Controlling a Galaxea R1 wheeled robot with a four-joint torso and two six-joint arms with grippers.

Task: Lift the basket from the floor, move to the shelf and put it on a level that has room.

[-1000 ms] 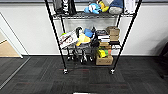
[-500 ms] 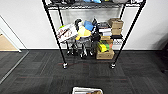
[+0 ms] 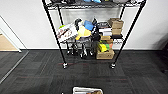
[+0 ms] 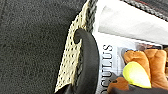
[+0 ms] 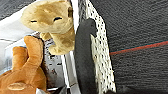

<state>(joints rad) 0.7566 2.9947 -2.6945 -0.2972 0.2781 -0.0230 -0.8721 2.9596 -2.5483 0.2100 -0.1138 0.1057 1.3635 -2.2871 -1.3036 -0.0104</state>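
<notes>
Lying crosswise before the wire rack (image 3: 92,35), the woven basket (image 3: 87,90) was cut off by the frame edge; both grippers' fingers were open.

- The left gripper (image 4: 84,75) is held close against one end of the basket (image 4: 71,57), level with its rim; a dark curved part lies over that rim.
- The right gripper (image 5: 83,65) is likewise close against the rim at the basket's other end.
- Both grippers are open.
</notes>
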